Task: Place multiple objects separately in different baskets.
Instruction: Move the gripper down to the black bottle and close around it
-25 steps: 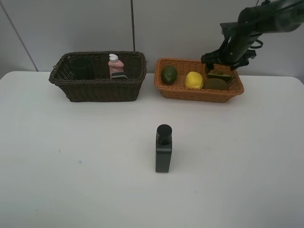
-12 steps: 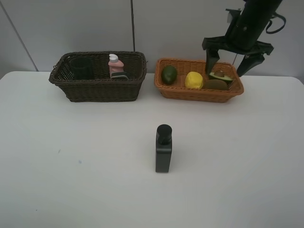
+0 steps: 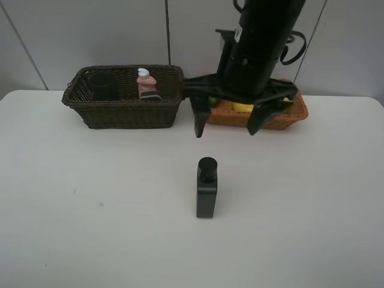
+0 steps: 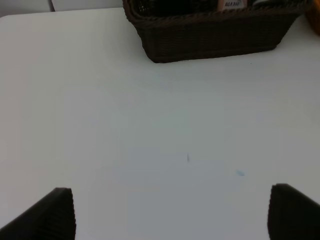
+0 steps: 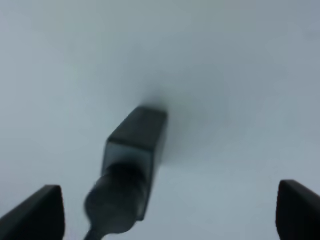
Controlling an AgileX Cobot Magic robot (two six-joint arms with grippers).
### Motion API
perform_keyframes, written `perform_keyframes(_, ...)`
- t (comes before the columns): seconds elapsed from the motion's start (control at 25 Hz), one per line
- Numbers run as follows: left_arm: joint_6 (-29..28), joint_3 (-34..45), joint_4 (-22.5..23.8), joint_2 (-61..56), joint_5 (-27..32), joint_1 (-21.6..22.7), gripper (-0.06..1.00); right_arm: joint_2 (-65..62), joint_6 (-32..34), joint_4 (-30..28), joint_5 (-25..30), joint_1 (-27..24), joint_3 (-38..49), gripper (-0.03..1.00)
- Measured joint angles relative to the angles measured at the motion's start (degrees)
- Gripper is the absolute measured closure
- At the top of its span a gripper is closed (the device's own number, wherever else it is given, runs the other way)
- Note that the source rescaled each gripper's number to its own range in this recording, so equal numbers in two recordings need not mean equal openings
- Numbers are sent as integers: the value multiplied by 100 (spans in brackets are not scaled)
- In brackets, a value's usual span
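Bottle first: the black square bottle (image 3: 206,188) stands upright on the bare white table (image 3: 90,228), well apart from both baskets and in front of the gap between them, and it looks to be the one object not yet sorted. The right gripper (image 3: 225,128) hangs above and behind it with its fingers spread wide and nothing between them; the right wrist view shows the bottle's round cap and flat shoulder below, blurred. The left gripper (image 4: 170,212) is also spread wide and empty, over bare table with the dark brown basket (image 3: 123,108) ahead of it. That basket holds the small pink bottle (image 3: 146,83) and the grey translucent cup (image 3: 103,86); the light orange-tan basket (image 3: 288,117) is mostly hidden by the arm, with only a bit of the yellow lemon (image 3: 242,107) showing. Judging by its look, the bottle is rigid, smooth-sided and probably slippery, tall on a small base, so a sideways knock could tip it. The flat faces of the body, below the narrower cap, seem the safest place for the pads, squared to opposite sides rather than across a corner. Weight is hard to judge, since its contents cannot be seen
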Motion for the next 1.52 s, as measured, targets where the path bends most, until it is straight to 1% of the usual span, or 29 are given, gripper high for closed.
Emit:
perform_keyframes(0.08, 0, 0, 0, 0, 0, 0, -5, 0, 246, 0, -5, 372, 12, -3)
perform_keyframes(0.16, 0, 0, 0, 0, 0, 0, -5, 0, 468, -43, -5, 522, 12, -3)
perform_keyframes(0.48, 0, 0, 0, 0, 0, 0, -5, 75, 740, -42, -1, 536, 25, -3)
perform_keyframes(1.12, 0, 0, 0, 0, 0, 0, -5, 1012, 758, 0, 5, 588, 25, -3)
perform_keyframes(1.52, 0, 0, 0, 0, 0, 0, -5, 1540, 758, -108, 4, 588, 25, -3)
